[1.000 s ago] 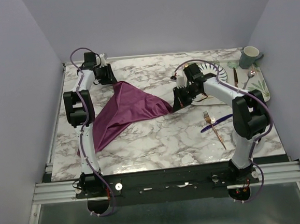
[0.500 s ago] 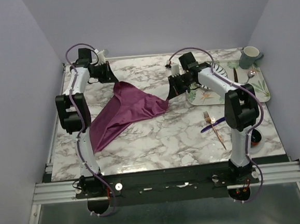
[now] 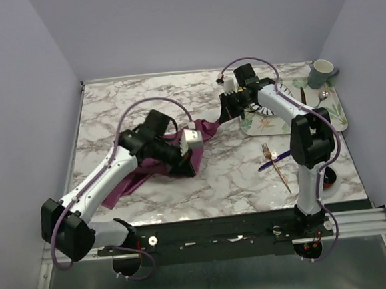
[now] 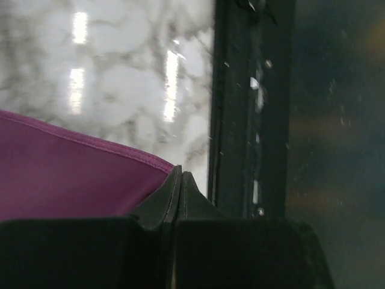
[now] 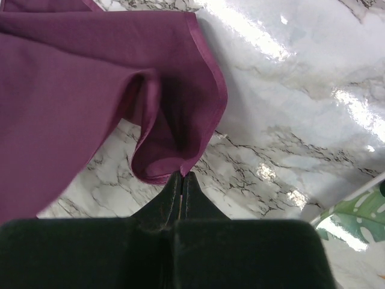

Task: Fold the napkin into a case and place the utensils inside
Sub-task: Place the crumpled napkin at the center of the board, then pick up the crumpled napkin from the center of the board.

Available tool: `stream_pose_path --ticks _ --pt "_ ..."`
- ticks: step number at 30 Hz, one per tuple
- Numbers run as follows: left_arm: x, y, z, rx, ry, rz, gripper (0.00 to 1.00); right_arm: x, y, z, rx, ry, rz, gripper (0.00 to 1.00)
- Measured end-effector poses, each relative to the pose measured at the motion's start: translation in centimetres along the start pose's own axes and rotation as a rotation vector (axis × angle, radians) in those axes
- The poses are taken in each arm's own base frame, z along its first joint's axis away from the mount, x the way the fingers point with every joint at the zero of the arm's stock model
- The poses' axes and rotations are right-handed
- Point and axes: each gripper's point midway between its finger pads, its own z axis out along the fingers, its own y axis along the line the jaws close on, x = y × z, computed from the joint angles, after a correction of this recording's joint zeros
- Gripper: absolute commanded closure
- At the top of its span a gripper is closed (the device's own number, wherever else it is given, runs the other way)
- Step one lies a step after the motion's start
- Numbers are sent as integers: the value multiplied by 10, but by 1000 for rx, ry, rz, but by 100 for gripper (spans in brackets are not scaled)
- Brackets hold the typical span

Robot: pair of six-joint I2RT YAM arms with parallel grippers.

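The plum-purple napkin (image 3: 119,189) is stretched and bunched across the middle of the marble table (image 3: 229,182), partly hidden under my left arm. My left gripper (image 3: 188,166) is shut on one edge of the napkin (image 4: 72,174), its tips (image 4: 180,176) pointing at the table's near edge. My right gripper (image 3: 225,115) is shut on a corner of the napkin (image 5: 108,72), which droops in a fold just beyond its tips (image 5: 184,176). The copper fork (image 3: 275,165) and the dark blue knife (image 3: 279,158) lie crossed at the right. No folded case shows.
A leaf-patterned tray (image 3: 266,122) lies beside the right gripper. The tray (image 3: 334,114) at the back right holds a grey mug (image 3: 320,73), a silver spoon (image 3: 320,99) and a gold utensil (image 3: 303,98). The black front rail (image 4: 249,120) is close to the left gripper.
My left arm has swung from the back left corner to the table's middle front, dragging its napkin edge along. My right gripper has moved slightly back, still holding its corner.
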Motion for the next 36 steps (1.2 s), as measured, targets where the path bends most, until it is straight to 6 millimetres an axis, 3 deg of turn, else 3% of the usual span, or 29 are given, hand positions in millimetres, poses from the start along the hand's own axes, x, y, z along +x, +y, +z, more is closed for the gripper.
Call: stream_pose_path --ticks 2,4,5,6,7,8,10,12,14,15,16,19,21,24,28,36 --pt "28 -48 24 120 86 99 100 3 -2 -1 5 4 1 99" --pt "53 -87 40 229 162 180 100 6 -4 -1 7 9 3 99" --pt "61 -98 45 268 188 205 95 8 -4 -1 8 12 6 99" --pt "67 -106 49 295 209 223 86 10 -4 -2 7 16 9 99" --pt "69 -107 50 296 220 227 67 14 -4 -2 5 21 9 99" --pt "68 -104 51 290 231 226 58 15 -4 -2 3 23 8 99" --pt "53 -85 49 248 209 199 49 18 -2 -3 -6 27 2 99" --pt "31 -53 39 186 136 123 48 21 1 -4 -22 29 -6 99" --pt "6 4 14 49 36 5 47 23 4 -6 -36 28 -18 99" --pt "-5 42 -3 -45 -9 -42 46 23 7 -8 -45 26 -25 99" --pt "-8 72 -17 -117 -33 -79 46 23 8 -9 -51 24 -29 99" --pt "5 146 -50 -301 -52 -218 45 22 12 -12 -61 18 -42 99" --pt "22 178 -63 -384 -35 -307 44 22 13 -13 -65 17 -45 99" --pt "64 224 -80 -516 23 -454 45 24 14 -14 -69 20 -46 99" --pt "111 250 -93 -653 128 -564 46 33 15 -13 -72 41 -34 99" --pt "145 278 -101 -802 226 -607 49 43 15 -11 -76 67 -18 99"
